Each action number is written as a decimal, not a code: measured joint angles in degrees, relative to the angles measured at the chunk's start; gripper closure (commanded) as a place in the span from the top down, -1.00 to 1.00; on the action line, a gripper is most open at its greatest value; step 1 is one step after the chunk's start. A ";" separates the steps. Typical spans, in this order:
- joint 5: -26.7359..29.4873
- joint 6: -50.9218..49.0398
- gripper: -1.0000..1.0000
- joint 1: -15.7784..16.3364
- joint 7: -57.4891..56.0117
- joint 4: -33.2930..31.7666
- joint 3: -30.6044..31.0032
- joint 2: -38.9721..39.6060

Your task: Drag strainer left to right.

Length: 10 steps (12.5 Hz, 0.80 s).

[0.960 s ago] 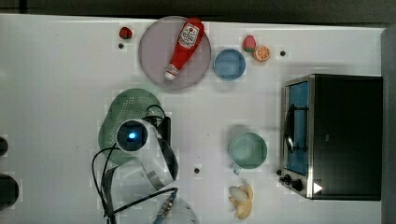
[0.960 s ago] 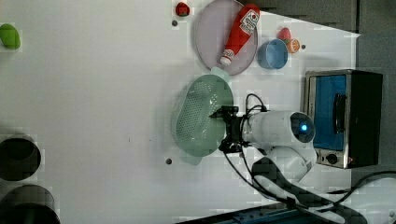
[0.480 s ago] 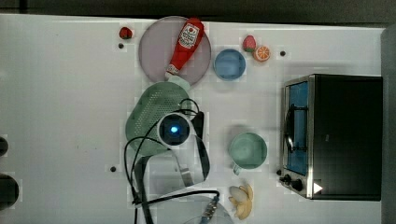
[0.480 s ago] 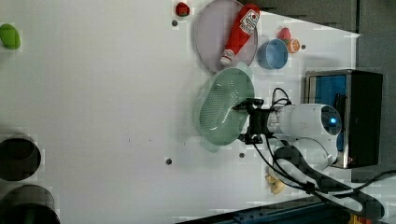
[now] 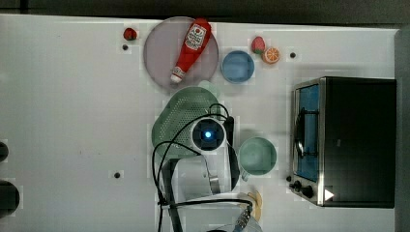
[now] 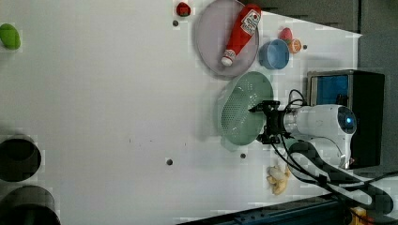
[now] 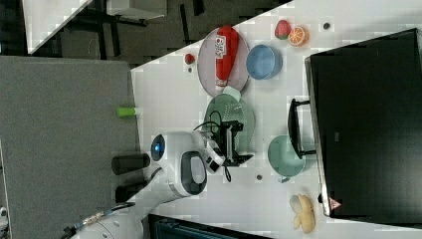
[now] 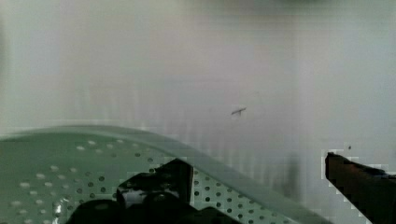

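Our black two-finger gripper (image 6: 264, 122) stands wide open, one finger inside the pale mint-green oval plastic strainer (image 6: 244, 112) and one outside its rim. The strainer lies between the grey plate (image 5: 159, 53) and the green mug (image 5: 257, 155). We should push slowly and keep the finger low against the wall.

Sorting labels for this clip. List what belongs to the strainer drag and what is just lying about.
Job: strainer; pincer, open, one finger inside the strainer.

Lying about: green mug; blue bowl; ketchup bottle on plate; toaster oven.
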 measured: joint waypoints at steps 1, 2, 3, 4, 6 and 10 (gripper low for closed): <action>1.04 0.34 1.00 0.36 -1.57 0.00 -1.36 -0.10; 0.54 0.22 1.00 0.10 -3.66 0.00 -2.43 -0.21; -0.64 0.22 1.00 0.24 -5.57 -0.11 -3.99 -0.29; -0.21 -0.39 1.00 0.46 -6.52 -0.11 -5.59 -0.53; -0.32 -1.57 1.00 0.15 -8.09 0.00 -7.98 -0.43; -0.67 -1.68 1.00 -1.24 -9.54 0.11 -7.20 -1.52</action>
